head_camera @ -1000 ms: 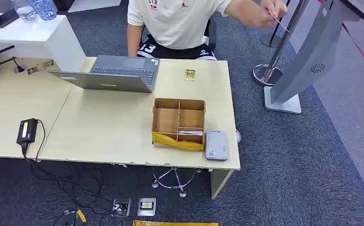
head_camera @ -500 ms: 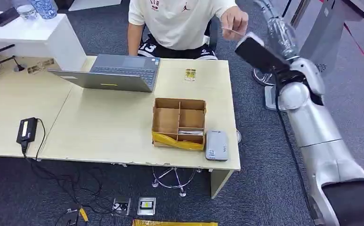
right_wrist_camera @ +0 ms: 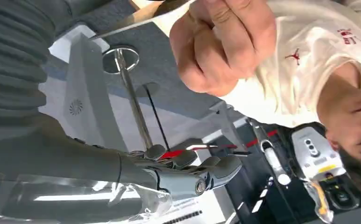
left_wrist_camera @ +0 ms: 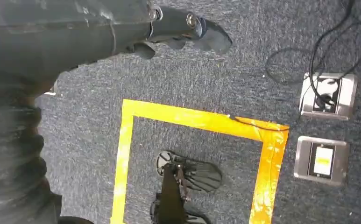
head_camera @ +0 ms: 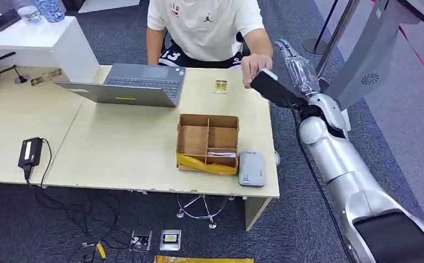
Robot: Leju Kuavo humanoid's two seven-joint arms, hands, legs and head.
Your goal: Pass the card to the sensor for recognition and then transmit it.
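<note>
Now that the right hand [head_camera: 293,61] has dropped beside the person's hand [head_camera: 255,66], its fingers lie apart, empty. The card [right_wrist_camera: 136,23] awaits handover.

On the table [head_camera: 122,148] a laptop [head_camera: 127,85] sits at the far edge before a seated person [head_camera: 204,27], a divided box [head_camera: 208,142] lies nearer the right end with a card reader [head_camera: 252,169] just beside its right, and a power adapter [head_camera: 30,152] lies far left.
</note>
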